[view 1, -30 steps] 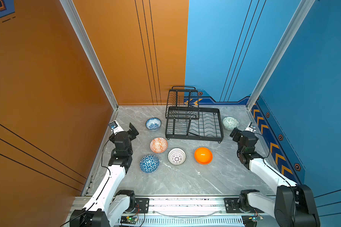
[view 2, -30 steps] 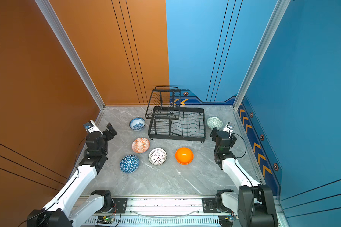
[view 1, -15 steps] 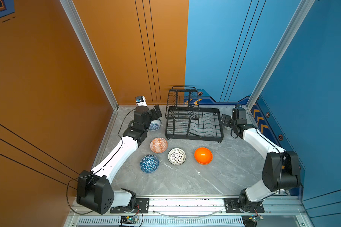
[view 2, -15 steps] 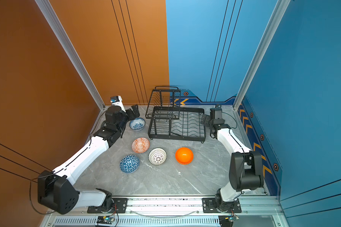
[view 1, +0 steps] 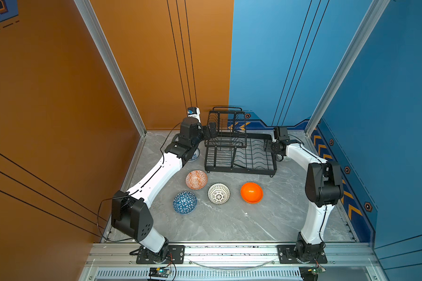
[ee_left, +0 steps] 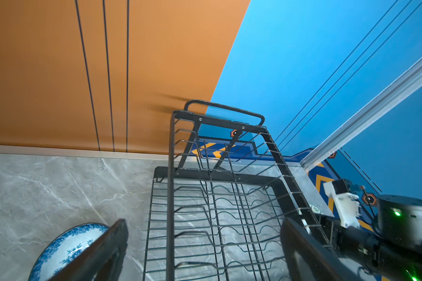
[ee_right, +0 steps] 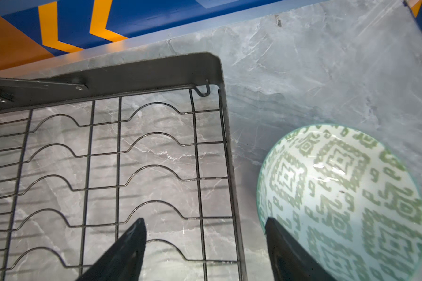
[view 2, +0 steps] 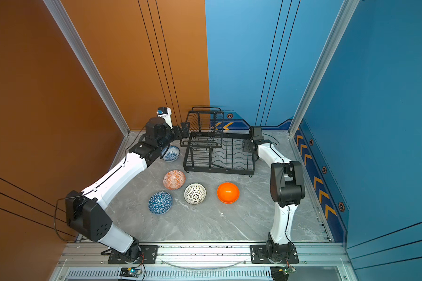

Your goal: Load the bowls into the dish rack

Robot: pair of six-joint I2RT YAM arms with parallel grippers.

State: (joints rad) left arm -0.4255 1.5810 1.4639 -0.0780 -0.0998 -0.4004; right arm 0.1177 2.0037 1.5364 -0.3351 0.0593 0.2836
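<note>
The black wire dish rack (view 1: 239, 169) (view 2: 217, 170) stands at the back with nothing in it. In both top views four bowls lie in front of it: orange-white patterned (view 1: 196, 179), blue triangle-patterned (view 1: 184, 202), white with dark dots (view 1: 218, 193) and plain orange (view 1: 251, 192). My left arm half hides the blue-white floral bowl (view 2: 171, 153) (ee_left: 66, 248). My left gripper (view 1: 211, 130) (ee_left: 202, 222) is open at the raised tier's left side. My right gripper (view 1: 267, 146) (ee_right: 204, 220) is open astride the rack's right rim, one finger over the pale green bowl (ee_right: 346, 194).
The orange wall is close behind the left gripper and the blue wall with chevrons (ee_right: 66, 26) close behind the rack. My right arm's elbow (view 1: 323, 185) stands high over the table's right side. A metal rail (view 1: 229, 250) runs along the front edge.
Both arms swung from the table's sides up to the rack. The left gripper went past the floral bowl to the raised tier. The right jaws narrowed a little.
</note>
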